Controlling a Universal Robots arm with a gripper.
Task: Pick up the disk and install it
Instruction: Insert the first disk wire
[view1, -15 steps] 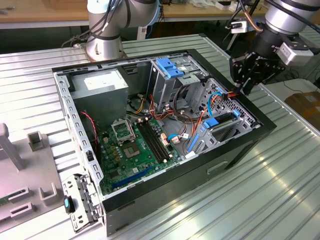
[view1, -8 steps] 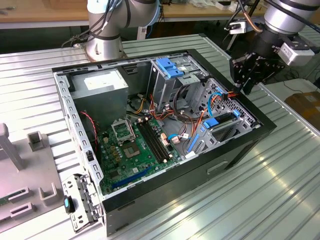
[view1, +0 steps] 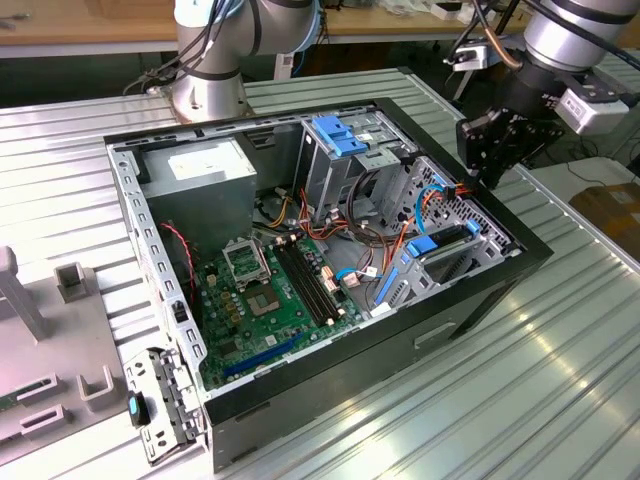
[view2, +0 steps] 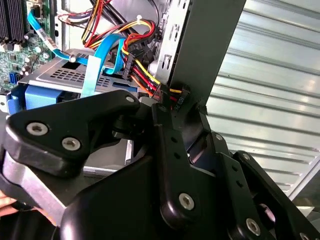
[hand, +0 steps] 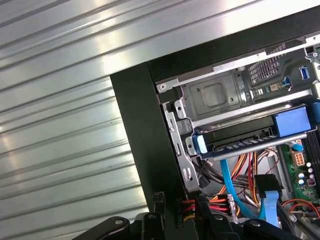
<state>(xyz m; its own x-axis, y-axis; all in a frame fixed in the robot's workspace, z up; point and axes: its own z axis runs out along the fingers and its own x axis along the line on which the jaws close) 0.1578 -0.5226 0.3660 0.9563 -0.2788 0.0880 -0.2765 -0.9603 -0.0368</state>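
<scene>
The disk (view1: 443, 240), dark and flat with bright blue side rails, lies in the metal drive cage at the case's side toward the exterior view's right. In the first wrist view the disk (hand: 240, 139) shows as a dark slab between blue rail ends, seated under the cage's plate. My black gripper (view1: 492, 158) hangs just outside the case wall, above and beyond the disk and apart from it. Its black linkage (view2: 150, 165) looms close in the second wrist view, with the blue rail (view2: 40, 97) behind it. Nothing shows in the gripper.
The open black computer case (view1: 330, 375) lies on a ribbed metal table (view1: 560, 380). Inside are a green motherboard (view1: 270, 290), a grey power supply (view1: 200, 170), a light-blue bracket (view1: 340, 135) and loose blue, red and yellow cables (view2: 135, 35). A second arm's base (view1: 210, 70) stands behind.
</scene>
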